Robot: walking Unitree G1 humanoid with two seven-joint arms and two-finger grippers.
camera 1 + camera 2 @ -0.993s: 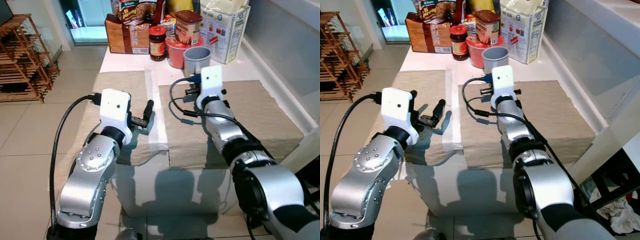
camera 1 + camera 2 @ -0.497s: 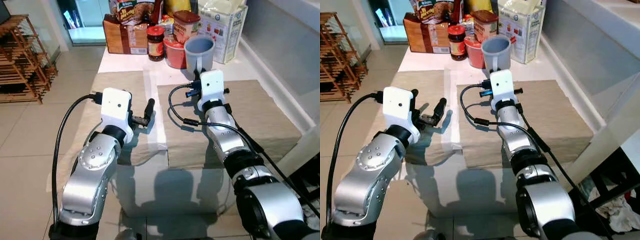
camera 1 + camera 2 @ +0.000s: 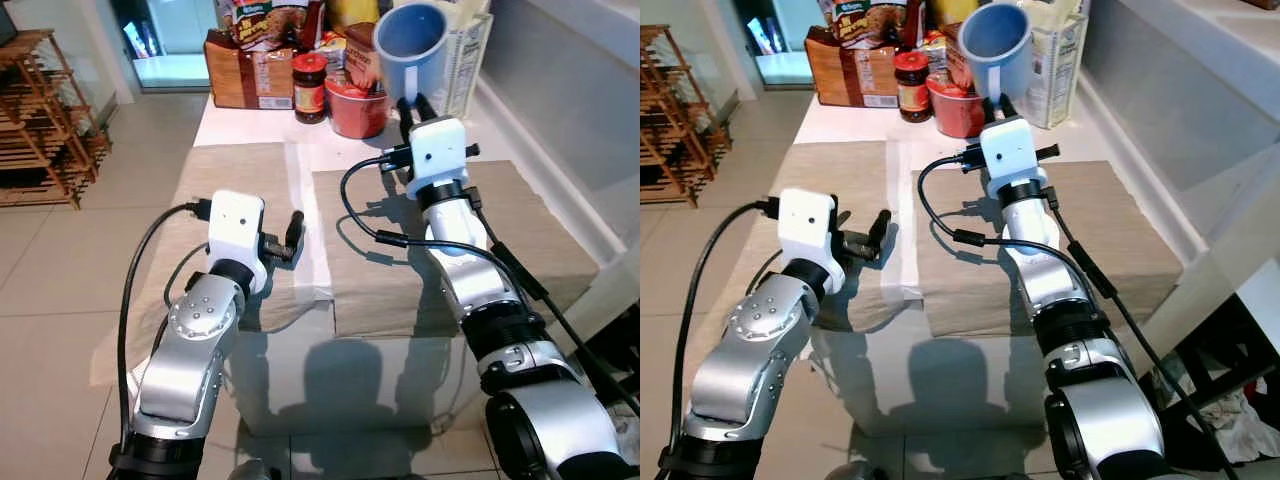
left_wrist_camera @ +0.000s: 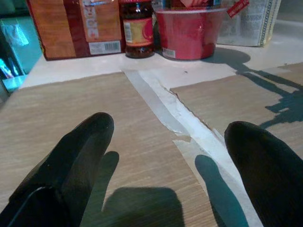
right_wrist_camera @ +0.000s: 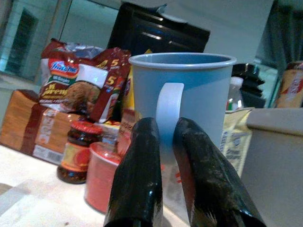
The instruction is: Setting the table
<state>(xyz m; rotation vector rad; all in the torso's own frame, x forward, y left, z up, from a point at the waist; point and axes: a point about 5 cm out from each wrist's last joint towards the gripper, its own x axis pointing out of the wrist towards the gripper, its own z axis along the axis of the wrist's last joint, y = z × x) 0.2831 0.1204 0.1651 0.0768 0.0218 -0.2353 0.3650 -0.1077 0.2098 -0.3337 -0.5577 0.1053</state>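
Desk (image 3: 250,125): I see a white top carrying two tan placemats side by side, with groceries crowded along the far edge.
Right placemat (image 3: 520,225): it lies flat under my right arm and is bare apart from the arm's shadow.
Left placemat (image 3: 225,180): it lies flat, with its near edge draped over the front of the desk; a white strip of desk shows between the two mats.
Wooden rack (image 3: 40,120): it stands on the tiled floor, well off to my left of the desk.
Groceries: I note a brown box (image 3: 240,75), a white bag (image 3: 462,60), a red-lidded jar (image 3: 312,85) and a red tub (image 3: 355,105), all at the far edge.
Blue mug (image 3: 410,45): it is held in the air above the far groceries, tilted so that its open mouth faces the head camera; its handle points down toward the end effector.
Right end effector (image 5: 163,156): in the right wrist view I see both fingers closed onto the mug's handle, one on each side, gripping it.
Left end effector (image 4: 165,142): it hovers low over the left placemat near the white strip, fingers spread wide apart and holding nothing.
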